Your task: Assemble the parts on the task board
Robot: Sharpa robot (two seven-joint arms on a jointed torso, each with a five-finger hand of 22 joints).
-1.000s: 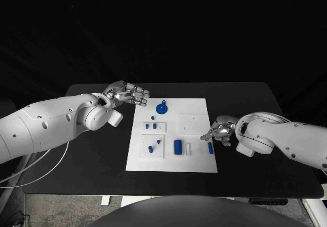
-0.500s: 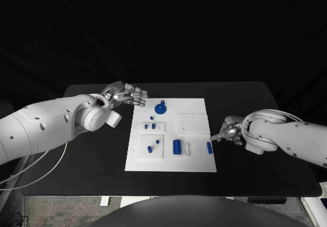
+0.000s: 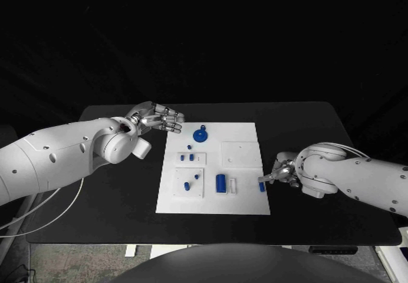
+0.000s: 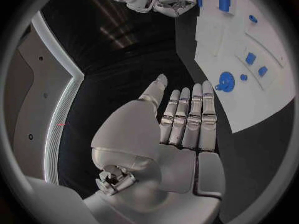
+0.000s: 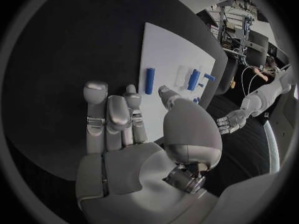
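I see the task board (image 3: 242, 203) mid-table (image 3: 102, 194), blue parts (image 3: 223, 183) on it. My left hand (image 3: 160, 118) hovers empty beyond its far-left corner; my right hand (image 3: 280, 171), empty, fingers apart, sits beside its right edge.

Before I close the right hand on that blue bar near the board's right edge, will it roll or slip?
The blue bar lies flat and looks long and narrow, so a sideways nudge would probably roll or slide it across the smooth white board. It seems small and stiff, likely light, so it could slip from the fingertips. The right hand, beside it, is open.
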